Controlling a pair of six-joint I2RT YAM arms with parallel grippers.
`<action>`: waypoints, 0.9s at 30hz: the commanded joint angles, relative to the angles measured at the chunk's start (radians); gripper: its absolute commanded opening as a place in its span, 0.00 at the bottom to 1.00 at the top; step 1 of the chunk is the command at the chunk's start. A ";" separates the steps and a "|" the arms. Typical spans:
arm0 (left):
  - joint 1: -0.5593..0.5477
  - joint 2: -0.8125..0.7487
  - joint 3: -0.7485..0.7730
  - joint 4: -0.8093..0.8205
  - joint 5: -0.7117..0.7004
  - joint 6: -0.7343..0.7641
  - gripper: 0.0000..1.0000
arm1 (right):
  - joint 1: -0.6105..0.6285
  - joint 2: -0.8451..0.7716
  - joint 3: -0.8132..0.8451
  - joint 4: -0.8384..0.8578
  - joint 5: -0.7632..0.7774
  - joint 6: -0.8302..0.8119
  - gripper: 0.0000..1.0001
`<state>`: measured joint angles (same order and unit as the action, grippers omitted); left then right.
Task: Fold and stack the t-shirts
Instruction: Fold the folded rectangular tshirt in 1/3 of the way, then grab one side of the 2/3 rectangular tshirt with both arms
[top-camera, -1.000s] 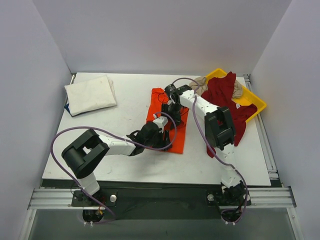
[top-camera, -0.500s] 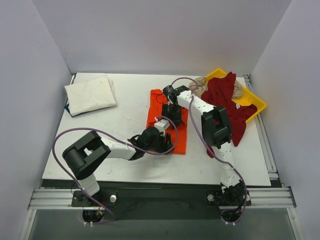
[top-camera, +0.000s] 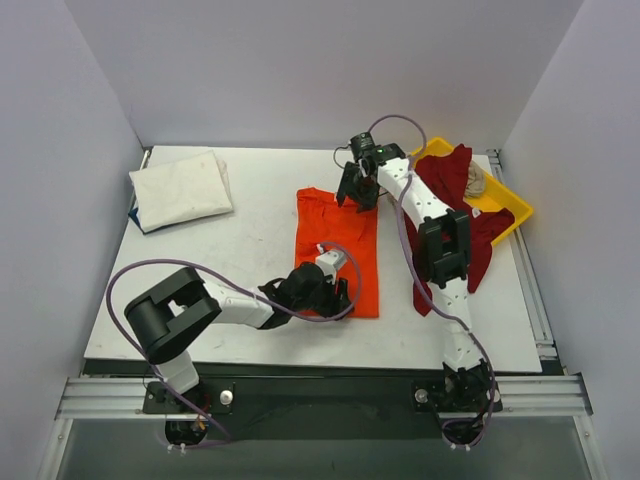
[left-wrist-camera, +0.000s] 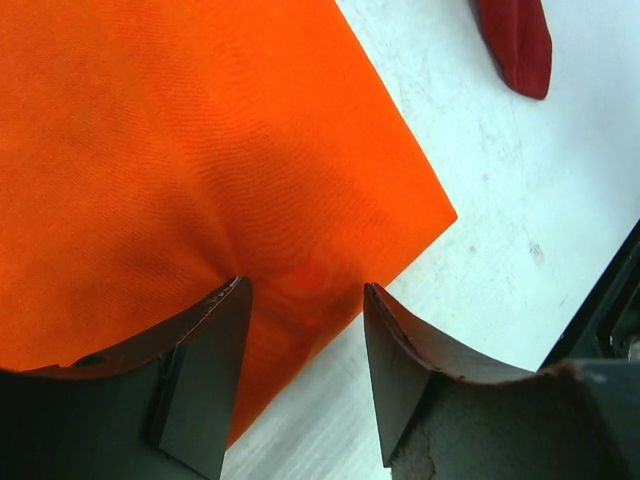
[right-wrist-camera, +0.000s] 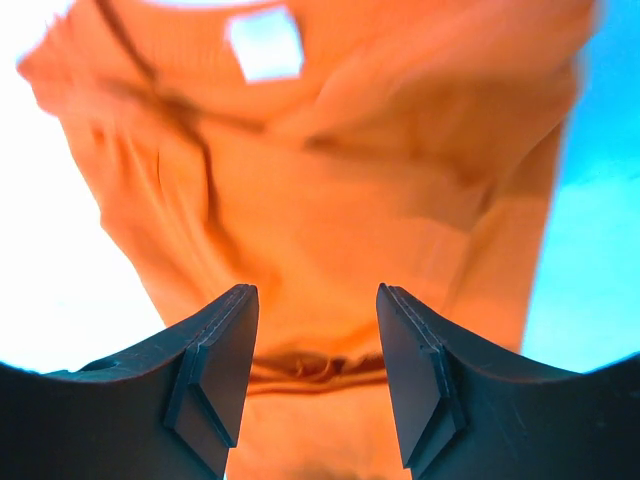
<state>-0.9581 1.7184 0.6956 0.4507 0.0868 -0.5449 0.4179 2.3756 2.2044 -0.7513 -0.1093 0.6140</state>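
Observation:
The bright orange t-shirt (top-camera: 337, 248) lies spread flat in the middle of the table. My left gripper (top-camera: 335, 292) is low over its near edge, open; one finger (left-wrist-camera: 205, 350) rests over the cloth (left-wrist-camera: 200, 150), the other over bare table. My right gripper (top-camera: 354, 192) stands open at the shirt's far end, its jaws on either side of a small ridge of orange cloth (right-wrist-camera: 320, 365). A white t-shirt (top-camera: 180, 188) lies folded at the far left. The dark red t-shirt (top-camera: 455, 205) hangs out of the tray, with a beige one (top-camera: 474, 181) behind it.
The yellow tray (top-camera: 512, 205) sits at the far right, near the table's right edge. A tip of the dark red cloth (left-wrist-camera: 515, 40) lies on the table to the right of the orange shirt. Purple cables loop around both arms.
The orange shirt has shifted and been smoothed a little. My right gripper moved to the far end, and my left gripper shifted toward the near edge.

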 joint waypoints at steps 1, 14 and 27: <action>-0.022 -0.028 -0.028 -0.142 0.041 -0.012 0.60 | -0.034 -0.044 0.017 -0.020 -0.032 0.007 0.52; 0.022 -0.315 0.217 -0.553 -0.117 0.025 0.68 | -0.099 -0.458 -0.490 0.013 -0.110 -0.068 0.53; 0.355 -0.494 -0.050 -0.618 0.085 -0.076 0.64 | 0.082 -0.891 -1.245 0.200 -0.256 0.140 0.48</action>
<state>-0.6258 1.2594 0.6662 -0.1261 0.0856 -0.6025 0.4538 1.5455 1.0374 -0.5976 -0.3153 0.6579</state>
